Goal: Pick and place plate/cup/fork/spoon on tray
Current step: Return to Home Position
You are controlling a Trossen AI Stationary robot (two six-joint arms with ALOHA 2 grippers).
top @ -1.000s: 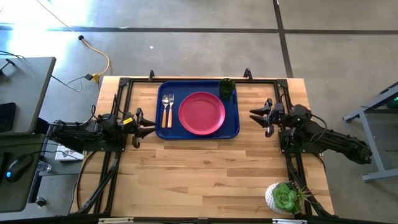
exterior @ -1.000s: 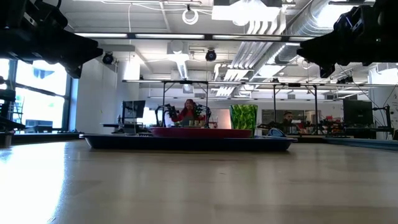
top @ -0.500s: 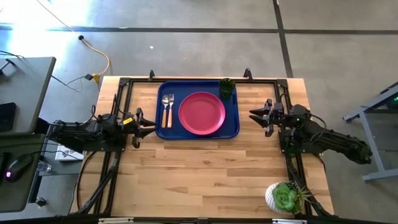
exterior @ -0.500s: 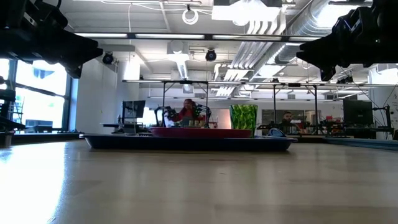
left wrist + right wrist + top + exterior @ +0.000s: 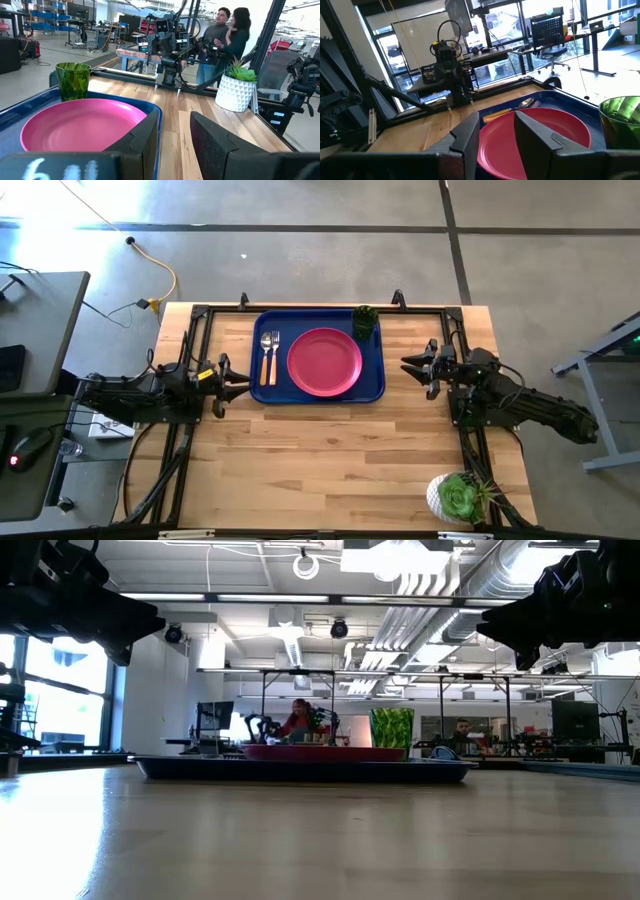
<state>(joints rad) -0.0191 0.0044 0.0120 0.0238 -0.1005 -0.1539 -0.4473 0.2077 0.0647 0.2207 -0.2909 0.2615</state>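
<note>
You see the fork [image 5: 274, 357] and spoon [image 5: 266, 357] lying parallel on the tray [image 5: 372, 385], heads toward the far rim, both jaws apparently released, empty.

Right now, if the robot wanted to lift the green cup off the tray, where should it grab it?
Probably around the cup's side wall, near the rim. It stands upright and open at the top in the tray's far right corner, with the plate close by on its near left. The right hand is nearest, so coming in from the right, above the tray's rim, looks easiest.
</note>
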